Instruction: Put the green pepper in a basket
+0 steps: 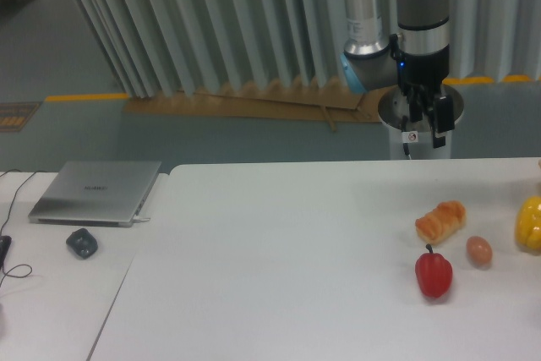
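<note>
Camera shows my end effector (427, 128) open, empty, above the bench (296, 243); no green pepper visible, so search first.

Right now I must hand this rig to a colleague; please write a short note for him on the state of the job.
Claw: hangs above the table's far edge, empty, fingers apart.
Job's things: no green pepper and no basket in view.
On the table: red pepper, bread, egg, a yellow pepper cut by the right edge.
Done: nothing.
Left: find the green pepper and basket, grasp, place.
</note>
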Robot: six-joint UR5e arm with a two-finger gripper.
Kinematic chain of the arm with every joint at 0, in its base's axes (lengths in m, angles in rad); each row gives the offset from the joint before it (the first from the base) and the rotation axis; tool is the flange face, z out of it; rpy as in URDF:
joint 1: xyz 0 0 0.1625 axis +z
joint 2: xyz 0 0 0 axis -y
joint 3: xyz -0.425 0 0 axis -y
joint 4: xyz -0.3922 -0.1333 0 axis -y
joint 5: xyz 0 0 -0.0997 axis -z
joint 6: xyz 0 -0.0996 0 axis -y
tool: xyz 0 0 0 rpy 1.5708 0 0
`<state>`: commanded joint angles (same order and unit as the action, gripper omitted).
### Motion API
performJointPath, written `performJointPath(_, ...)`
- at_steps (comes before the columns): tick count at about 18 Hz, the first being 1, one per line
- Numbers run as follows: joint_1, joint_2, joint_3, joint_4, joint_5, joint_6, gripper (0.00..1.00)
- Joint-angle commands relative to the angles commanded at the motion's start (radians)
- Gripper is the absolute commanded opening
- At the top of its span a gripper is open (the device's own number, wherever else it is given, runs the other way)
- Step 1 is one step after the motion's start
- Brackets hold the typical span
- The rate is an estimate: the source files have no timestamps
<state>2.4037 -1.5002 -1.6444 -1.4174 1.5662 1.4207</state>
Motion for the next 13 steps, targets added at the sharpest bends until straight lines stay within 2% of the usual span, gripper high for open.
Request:
performJointPath(2, 0.000, -0.006, 0.002, 0.008, -0.002, -0.055, 1.00)
performJointPath(5, 0.000, -0.028, 0.002, 0.058, 0.003, -0.134, 1.00)
performJointPath(8, 0.008, -0.044, 0.015, 0.106, 0.037, -0.121, 1.00)
performJointPath(11, 0.009, -0.081, 0.044, 0.103, 0.099, -0.115, 1.00)
performJointPath(13, 0.014, -0.084, 0.051, 0.107, 0.127, -0.097, 1.00)
